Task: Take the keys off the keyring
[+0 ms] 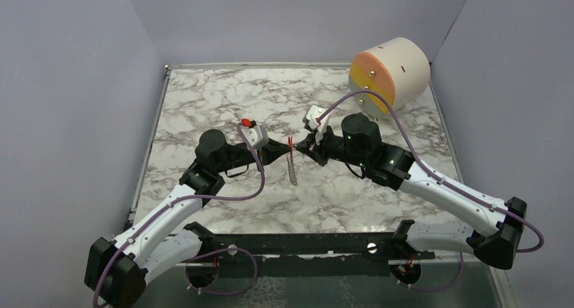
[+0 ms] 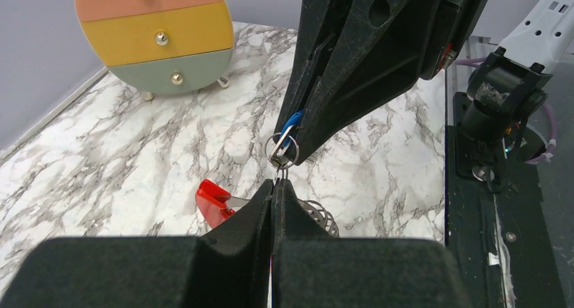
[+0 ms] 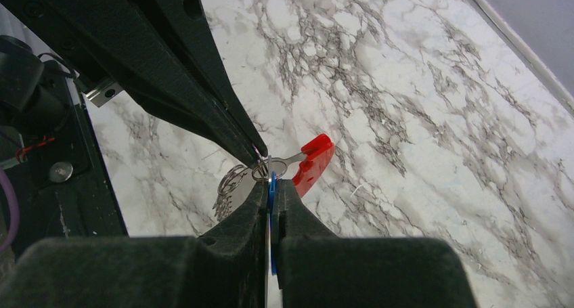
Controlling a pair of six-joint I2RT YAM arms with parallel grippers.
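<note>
The marble table [image 1: 223, 98] fills the top view, with a round drawer unit [image 1: 396, 71] at its 1 o'clock corner. Both arms reach in from the near edge and meet tip to tip near the table's centre.

The left gripper [image 1: 284, 147] points toward 3 o'clock. In its own wrist view its fingers [image 2: 260, 206] are pressed fully together, pinching the bottom of a small wire ring [image 2: 281, 150].

The right gripper [image 1: 299, 147] points toward 9 o'clock. Its jaws are also closed to a sliver and clamp the keys [image 3: 273, 227], a single flat blue piece seen edge-on between the fingers.

The keyring [image 1: 292, 169] is between the two tips. Its long axis runs from 12 to 6 o'clock in the top view, with the red piece [image 1: 290, 143] at the top by the grippers and the silver wire coil trailing down toward 6. It seems to dangle rather than lie flat, though the overhead angle leaves that unsure.

The keys [image 2: 291, 122] sit at the ring's 1 o'clock side in the left wrist view, threaded onto it.
</note>
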